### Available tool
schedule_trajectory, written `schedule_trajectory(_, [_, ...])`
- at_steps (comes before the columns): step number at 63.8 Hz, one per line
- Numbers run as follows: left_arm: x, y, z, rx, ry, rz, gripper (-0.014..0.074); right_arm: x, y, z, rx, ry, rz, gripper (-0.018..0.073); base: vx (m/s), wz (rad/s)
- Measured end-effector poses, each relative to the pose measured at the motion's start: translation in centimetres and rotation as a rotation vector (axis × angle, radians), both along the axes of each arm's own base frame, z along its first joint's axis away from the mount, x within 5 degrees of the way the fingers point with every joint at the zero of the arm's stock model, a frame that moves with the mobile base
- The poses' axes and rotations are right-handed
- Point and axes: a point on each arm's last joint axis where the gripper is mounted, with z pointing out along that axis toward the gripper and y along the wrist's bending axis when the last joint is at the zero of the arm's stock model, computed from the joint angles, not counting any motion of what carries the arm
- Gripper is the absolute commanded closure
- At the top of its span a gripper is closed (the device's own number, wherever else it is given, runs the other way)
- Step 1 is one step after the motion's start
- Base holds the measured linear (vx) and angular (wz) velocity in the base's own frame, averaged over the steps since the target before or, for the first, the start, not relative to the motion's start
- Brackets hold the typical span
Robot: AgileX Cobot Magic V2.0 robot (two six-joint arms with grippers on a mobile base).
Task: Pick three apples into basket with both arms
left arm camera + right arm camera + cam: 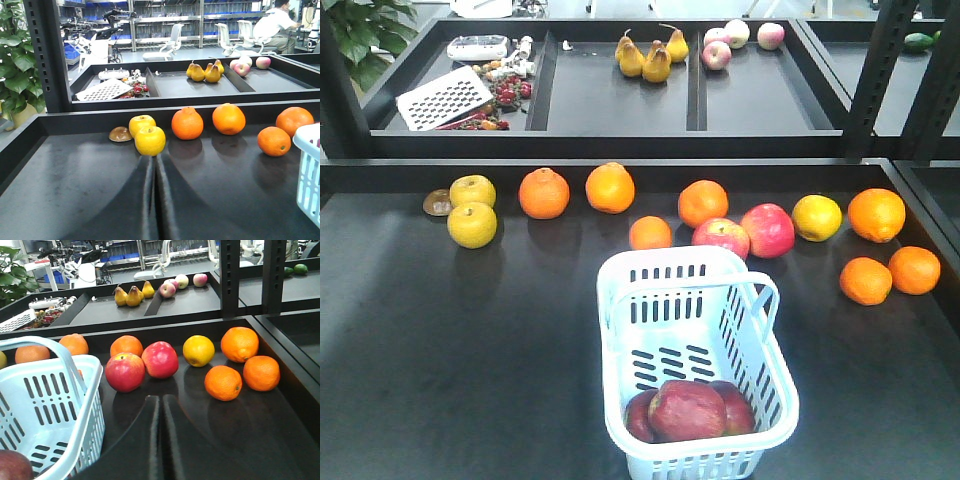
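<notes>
3 dark red apples [686, 410], heaped together at the near end of the basket [665, 262], touching one another. Nothing dark red left out on the desk [440, 350] - only 2 brighter pink-red apples [745, 233] just behind the basket's far right corner, plus oranges [877, 214] and yellow fruit along the back. Judged from that: picking done, with nothing more to fetch.

Basket set lengthwise, long axis running from the far side toward the robot, handle raised, arching over from side to side.

From the left tool [154, 200]: only a sliver of the basket's wall at the right edge of the wrist view, so off to its right and apart. From the right tool [161, 440]: basket large and close on its left, 1 apple visible in the bottom corner - the nearer arm by a clear margin.

Both tools closed to a thin slit, holding nothing, pointed low across the bare desk toward the fruit row.
</notes>
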Motion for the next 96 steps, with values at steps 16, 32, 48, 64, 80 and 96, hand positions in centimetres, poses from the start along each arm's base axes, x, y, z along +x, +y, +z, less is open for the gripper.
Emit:
schedule_trajectory(16, [0.00,0.00,0.00,0.000,0.000,0.000,0.0603,0.02,0.02,0.30,0.000,-0.033,0.002,0.0566,0.00,0.00])
schedule_trajectory(32, [0.00,0.00,0.00,0.000,0.000,0.000,0.0603,0.03,0.03,0.42,0.000,-0.047,0.004,0.0566,0.00,0.00])
schedule_trajectory(48, [0.00,0.00,0.00,0.000,0.000,0.000,0.0603,0.03,0.04,0.45,0.000,-0.050,0.004,0.0566,0.00,0.00])
schedule_trajectory(64, [0.00,0.00,0.00,0.000,0.000,0.000,0.0603,0.03,0.04,0.45,0.000,-0.050,0.004,0.0566,0.00,0.00])
schedule_trajectory(80, [0.00,0.00,0.00,0.000,0.000,0.000,0.0603,0.03,0.04,0.45,0.000,-0.050,0.004,0.0566,0.00,0.00])
schedule_trajectory(96, [0.00,0.00,0.00,0.000,0.000,0.000,0.0603,0.03,0.04,0.45,0.000,-0.050,0.004,0.0566,0.00,0.00])
